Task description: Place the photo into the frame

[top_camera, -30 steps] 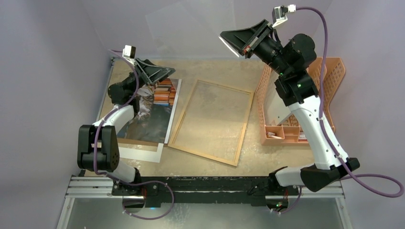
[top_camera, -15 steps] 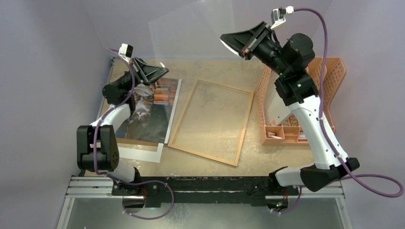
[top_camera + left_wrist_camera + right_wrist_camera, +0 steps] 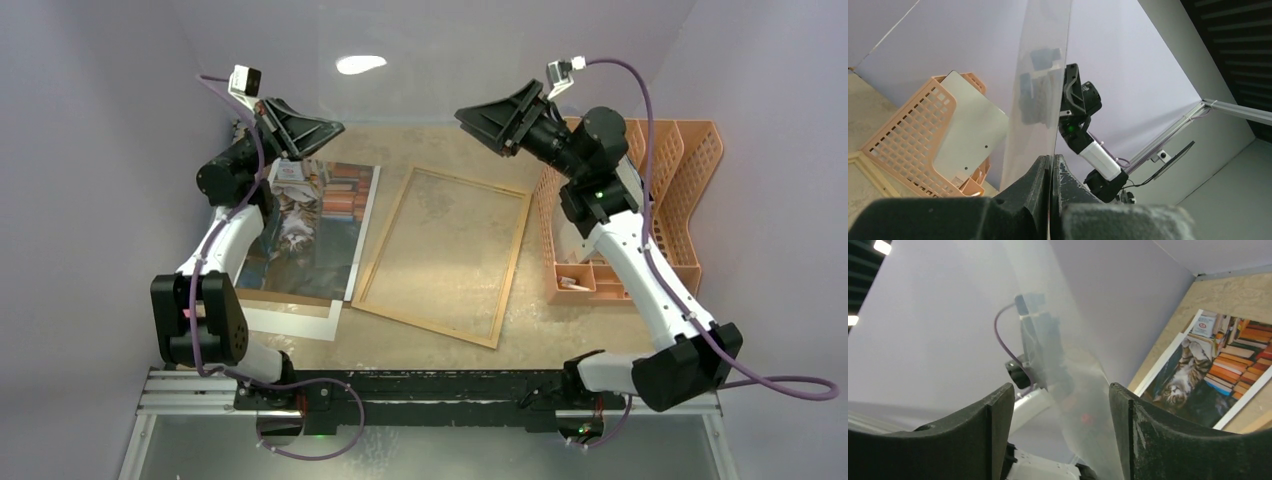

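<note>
The photo, a tabby cat among stacked books, lies flat at the table's left and also shows in the right wrist view. Next to it on the right lies the light-wood frame. A clear sheet stands upright in the air, its edge pinched by my shut left gripper, which is raised over the photo's far end. My right gripper hovers beyond the frame's far side, open. The sheet shows hazily between its fingers; I cannot tell whether they touch it.
A white mat sticks out from under the photo's near end. An orange file rack stands at the right with a grey-white board leaning in it. Purple walls enclose the table on three sides.
My left gripper has shut on the clear sheet and lifted. The right gripper, shut on the sheet before, has opened and moved lower.
</note>
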{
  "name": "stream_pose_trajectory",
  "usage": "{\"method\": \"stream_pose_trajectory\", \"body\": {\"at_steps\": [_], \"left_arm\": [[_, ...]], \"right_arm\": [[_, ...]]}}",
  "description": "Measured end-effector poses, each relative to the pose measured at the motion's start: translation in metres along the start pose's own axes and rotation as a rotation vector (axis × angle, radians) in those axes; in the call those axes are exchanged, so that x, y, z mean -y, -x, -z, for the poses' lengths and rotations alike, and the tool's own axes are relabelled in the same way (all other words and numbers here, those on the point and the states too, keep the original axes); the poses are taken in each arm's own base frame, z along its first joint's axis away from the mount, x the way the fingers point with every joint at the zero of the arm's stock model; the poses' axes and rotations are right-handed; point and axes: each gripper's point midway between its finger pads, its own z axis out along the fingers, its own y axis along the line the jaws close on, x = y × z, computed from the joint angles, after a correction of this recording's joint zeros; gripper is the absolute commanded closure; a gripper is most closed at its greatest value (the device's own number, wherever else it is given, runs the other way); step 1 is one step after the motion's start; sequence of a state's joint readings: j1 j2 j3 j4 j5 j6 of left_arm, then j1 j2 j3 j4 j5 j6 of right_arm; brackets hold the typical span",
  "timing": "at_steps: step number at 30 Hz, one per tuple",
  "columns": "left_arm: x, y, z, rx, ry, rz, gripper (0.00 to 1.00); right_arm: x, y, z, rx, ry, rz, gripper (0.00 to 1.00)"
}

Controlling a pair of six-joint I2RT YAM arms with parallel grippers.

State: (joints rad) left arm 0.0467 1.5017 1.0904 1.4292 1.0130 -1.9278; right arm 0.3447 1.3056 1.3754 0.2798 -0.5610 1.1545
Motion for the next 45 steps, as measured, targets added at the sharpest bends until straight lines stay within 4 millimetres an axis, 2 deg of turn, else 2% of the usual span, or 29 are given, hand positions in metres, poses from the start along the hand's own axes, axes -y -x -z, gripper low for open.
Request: {"method": "stream_pose_trajectory", "body": {"at_steps": [2, 4, 9, 11, 15, 20, 23, 26, 32, 35, 36, 39, 40, 45], "left_arm": [[0.003, 0.003, -0.002, 0.005, 0.010, -0.001, 1.00], [0.005, 0.006, -0.004, 0.014, 0.022, 0.004, 1.00], [0.007, 0.015, -0.007, 0.042, 0.029, 0.037, 1.00], [0.008, 0.017, -0.007, 0.053, 0.025, 0.055, 1.00], [0.012, 0.023, -0.009, 0.086, 0.012, 0.090, 1.00], [0.021, 0.031, -0.012, 0.116, -0.010, 0.110, 1.00], [0.024, 0.035, -0.014, 0.126, -0.012, 0.106, 1.00], [0.021, 0.037, -0.014, 0.135, 0.004, 0.113, 1.00], [0.017, 0.039, -0.014, 0.143, 0.021, 0.131, 1.00], [0.016, 0.039, -0.014, 0.146, 0.028, 0.138, 1.00], [0.016, 0.039, -0.014, 0.146, 0.030, 0.140, 1.00], [0.013, 0.039, -0.013, 0.150, 0.045, 0.132, 0.86], [0.010, 0.038, -0.013, 0.152, 0.055, 0.129, 0.75], [-0.012, 0.032, -0.006, 0.169, 0.151, 0.111, 0.40]], "right_arm": [[0.005, -0.006, 0.004, -0.007, 0.012, 0.007, 0.25], [0.001, -0.011, 0.010, -0.009, 0.043, 0.034, 0.24], [-0.032, -0.011, 0.024, 0.004, 0.155, 0.152, 0.21], [-0.039, -0.014, 0.029, 0.007, 0.194, 0.187, 0.19], [-0.027, -0.023, 0.033, 0.005, 0.201, 0.193, 0.21], [-0.001, -0.034, 0.033, -0.005, 0.178, 0.168, 0.36], [0.007, -0.040, 0.035, -0.003, 0.188, 0.149, 0.47], [0.004, -0.040, 0.036, 0.006, 0.220, 0.136, 0.56], [-0.016, -0.034, 0.038, 0.033, 0.312, 0.148, 0.83], [-0.015, -0.035, 0.037, 0.025, 0.321, 0.139, 0.99], [-0.014, -0.036, 0.037, 0.018, 0.321, 0.134, 1.00], [-0.014, -0.038, 0.037, 0.008, 0.319, 0.126, 1.00], [-0.013, -0.038, 0.037, 0.007, 0.316, 0.124, 1.00], [-0.006, -0.040, 0.036, -0.007, 0.279, 0.097, 1.00]]}}
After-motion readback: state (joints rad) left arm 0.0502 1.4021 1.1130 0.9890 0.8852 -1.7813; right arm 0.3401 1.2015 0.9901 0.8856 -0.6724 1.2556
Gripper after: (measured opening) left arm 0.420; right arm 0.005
